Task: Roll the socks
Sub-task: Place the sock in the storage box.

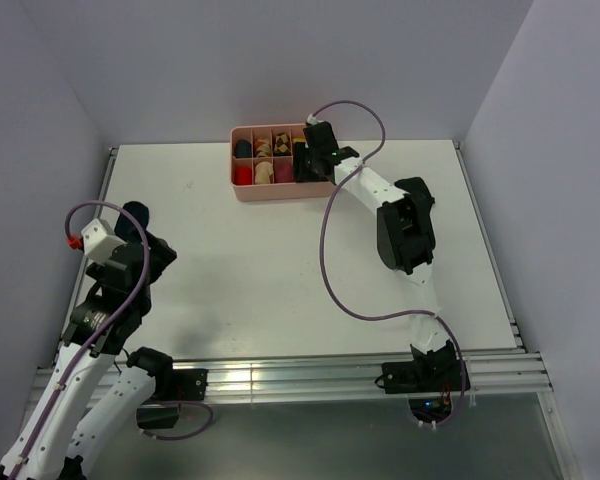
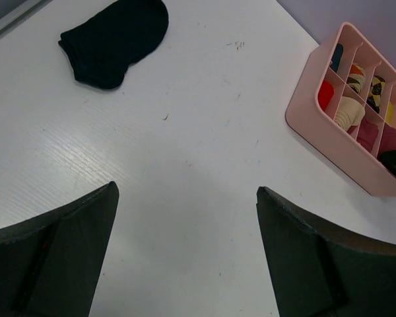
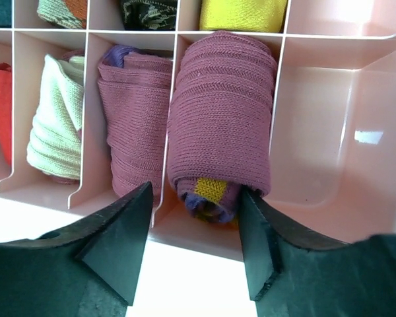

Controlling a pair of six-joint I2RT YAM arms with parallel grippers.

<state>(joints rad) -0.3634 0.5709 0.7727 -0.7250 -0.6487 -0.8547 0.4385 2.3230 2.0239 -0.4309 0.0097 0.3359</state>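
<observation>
Socks (image 3: 221,99) show in two spots, one inside the pink tray (image 1: 245,190) and one well apart from it. The white table (image 1: 280,280) carries the tray at its far side. The right arm (image 1: 405,225) stretches up to the tray's right end, while the left arm (image 1: 110,290) is bent well short of the tray, off to its left. The tray is split into small compartments, most of them stuffed with rolled fabric. A black sock (image 2: 115,39) lies flat and unrolled on the table, well left of the tray; in the top view the left arm's wrist partly covers it. A striped roll (image 3: 218,132), maroon with a yellow patch and some purple at its near end, stands in the tray's near row. It has a bare compartment to its right and a plain maroon roll (image 3: 133,112) to its left. A cream roll (image 3: 53,125) comes next, and a yellow roll (image 3: 243,13) fills the compartment behind. The left gripper (image 2: 185,257) hangs over bare table, aimed toward the tray, jaws spread wide with nothing between them. The right gripper (image 3: 195,241) hovers at the tray's near wall, jaws partly parted to either side of the striped roll's near end. Its right finger (image 3: 257,244) overlaps that end; whether it touches I cannot tell. The roll rests in its compartment.
</observation>
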